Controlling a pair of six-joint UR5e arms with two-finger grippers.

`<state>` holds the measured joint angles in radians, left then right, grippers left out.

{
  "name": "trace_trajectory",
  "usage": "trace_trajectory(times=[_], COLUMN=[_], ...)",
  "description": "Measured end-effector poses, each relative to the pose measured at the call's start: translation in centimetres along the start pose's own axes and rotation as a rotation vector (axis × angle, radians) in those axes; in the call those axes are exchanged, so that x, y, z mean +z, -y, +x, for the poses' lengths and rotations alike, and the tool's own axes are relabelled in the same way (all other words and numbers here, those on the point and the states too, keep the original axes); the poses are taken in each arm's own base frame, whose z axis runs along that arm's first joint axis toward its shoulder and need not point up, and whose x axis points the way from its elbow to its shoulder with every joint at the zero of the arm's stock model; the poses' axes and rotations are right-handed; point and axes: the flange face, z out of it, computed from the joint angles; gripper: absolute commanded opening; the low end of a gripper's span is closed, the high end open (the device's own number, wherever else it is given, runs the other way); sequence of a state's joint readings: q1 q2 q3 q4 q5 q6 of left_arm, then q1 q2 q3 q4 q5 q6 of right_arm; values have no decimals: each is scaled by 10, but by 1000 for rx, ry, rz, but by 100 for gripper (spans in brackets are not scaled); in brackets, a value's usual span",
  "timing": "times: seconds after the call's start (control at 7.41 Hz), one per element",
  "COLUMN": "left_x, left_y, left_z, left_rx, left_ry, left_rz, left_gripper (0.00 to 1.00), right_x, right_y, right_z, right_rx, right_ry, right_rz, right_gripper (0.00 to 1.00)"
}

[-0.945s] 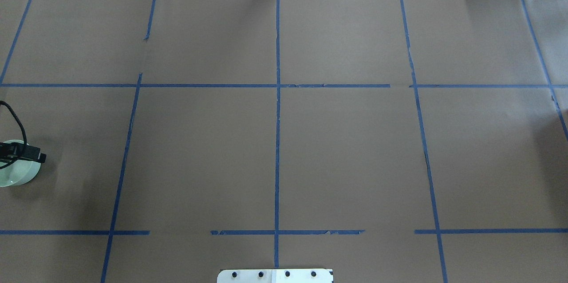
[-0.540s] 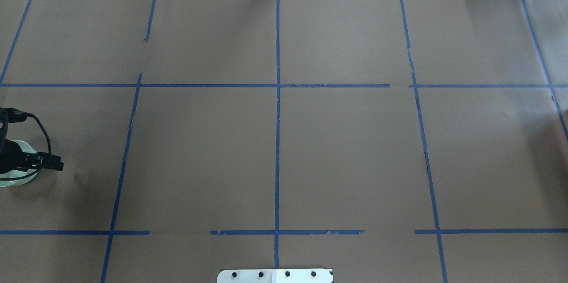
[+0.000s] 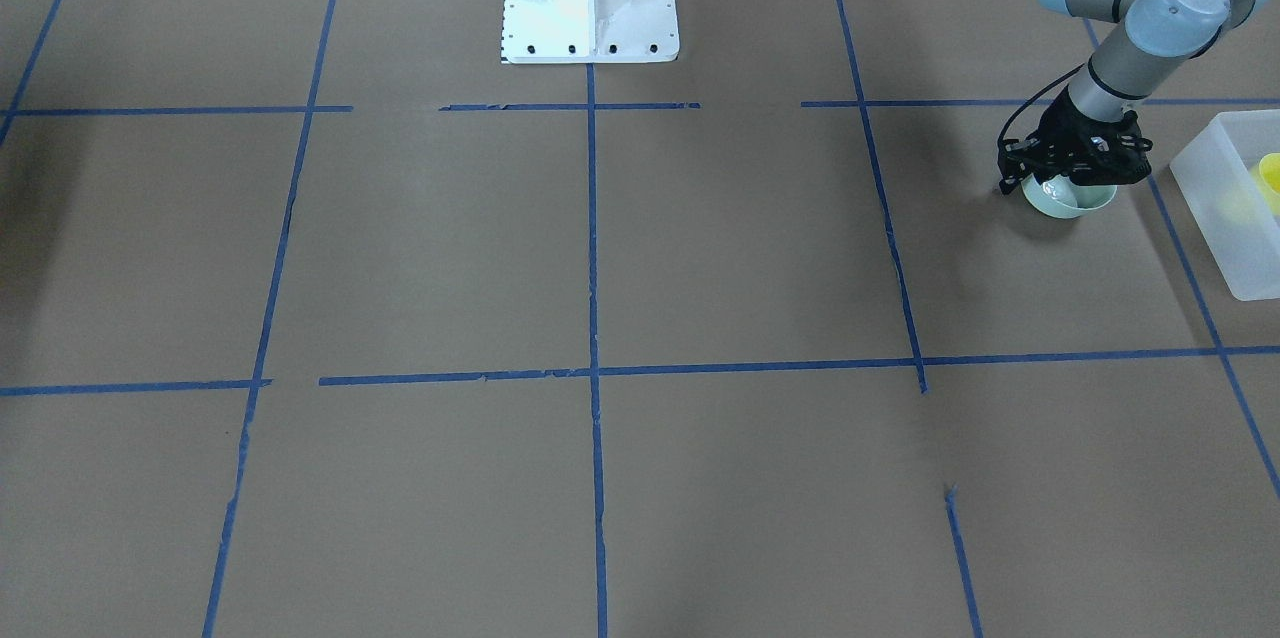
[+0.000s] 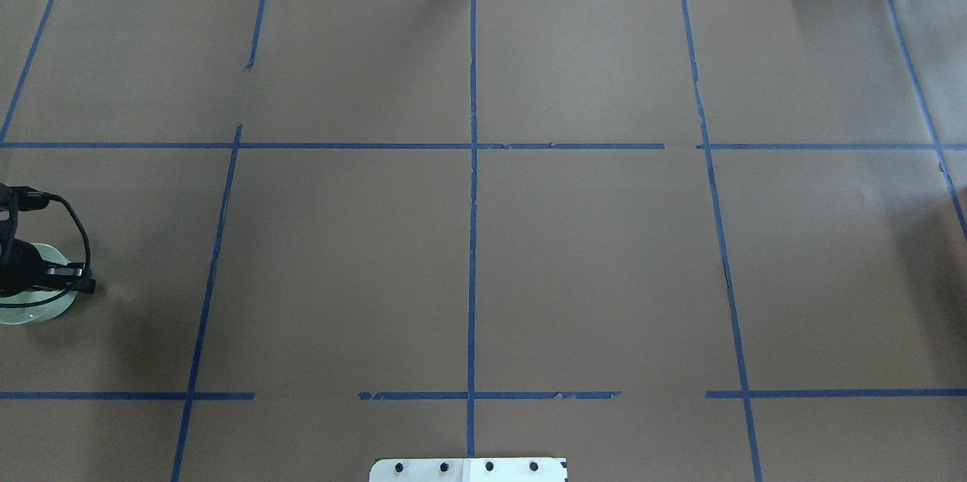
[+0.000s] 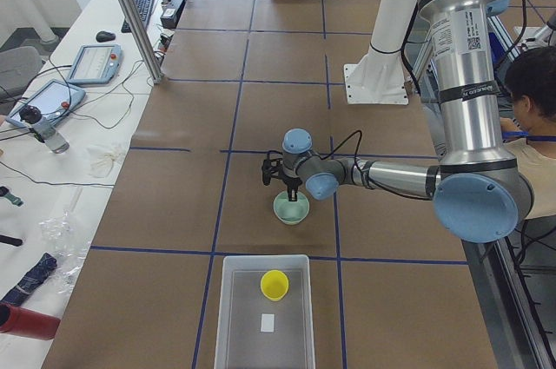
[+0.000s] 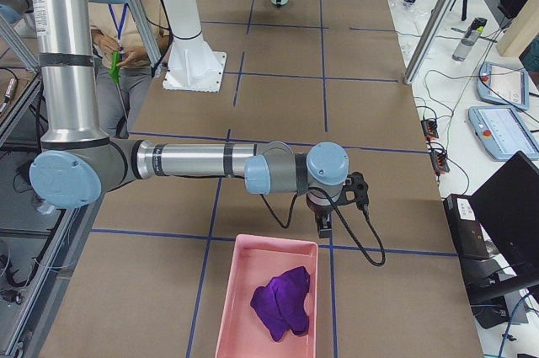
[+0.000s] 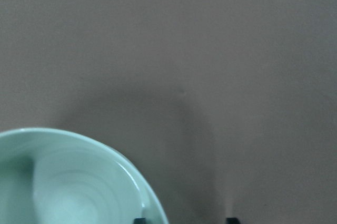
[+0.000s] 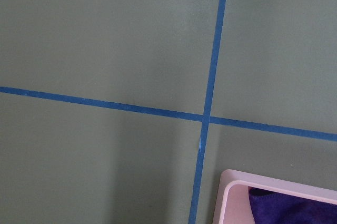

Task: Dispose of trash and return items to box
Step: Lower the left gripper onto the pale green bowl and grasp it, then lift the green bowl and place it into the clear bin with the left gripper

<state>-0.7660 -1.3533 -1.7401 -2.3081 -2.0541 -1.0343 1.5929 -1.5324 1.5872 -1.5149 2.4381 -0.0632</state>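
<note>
Front-facing view: my left gripper [image 3: 1068, 186] is lowered onto the pale green bowl [image 3: 1078, 205], which stands upright on the table [image 4: 604, 240] near its left end. Just beside the bowl, toward that end's edge, is the frosted white box [image 3: 1215, 188]. The yellow cup [image 3: 1272, 176] is inside it, cut off by the frame.

Exterior left view: more of the box shows here, lying against the table's left end, with the cup upright inside it. The bowl is outside the box, near its wall but apart from it.

Overhead view: the bowl and my left gripper appear only partly, at the table's left edge.

Left wrist view: this shows the grip closest. Two dark fingertips [image 7: 140, 220] sit at the bottom of the frame, spread apart. One is over the bowl's rim on the inner side and the other is out over bare table, so the jaws straddle the bowl's wall without closing on it.

Exterior right view: only here does my right gripper [image 6: 324, 223] appear. It hangs near the table's right end, just beside the far rim of a pink tray [image 6: 240, 307] that holds a purple cloth [image 6: 282, 301]. I cannot tell whether this gripper is apart or together.

Right wrist view: a corner of the tray and a bit of the cloth show, but none of the gripper.
</note>
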Motion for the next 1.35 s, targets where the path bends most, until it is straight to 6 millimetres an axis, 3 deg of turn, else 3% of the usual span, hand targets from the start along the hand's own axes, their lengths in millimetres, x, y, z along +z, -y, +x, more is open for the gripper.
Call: trace_trajectory(times=[0.13,0.4,0.54,0.67,0.94,1.35], left_x=[-6,-49,-77,-101,-121,-147], left_y=[1,2,3,8,11,29], left_z=[7,42,48,40,-15,-152], left_rx=[6,36,41,48,156,374], left_ry=[-14,-94,-126,-140,-81,112], left_rz=[8,56,89,120,167,258], left_gripper=[0,0,0,0,0,0], right_x=[-1,-1,-1,0,1,4], right_y=[0,0,0,-1,-3,-8], right_z=[-1,-1,-1,-1,0,3], right_rx=[-1,0,0,0,3,7], right_ry=[1,2,2,1,1,3], right_rz=[0,0,0,-1,-3,-6], right_gripper=[100,100,100,100,100,100])
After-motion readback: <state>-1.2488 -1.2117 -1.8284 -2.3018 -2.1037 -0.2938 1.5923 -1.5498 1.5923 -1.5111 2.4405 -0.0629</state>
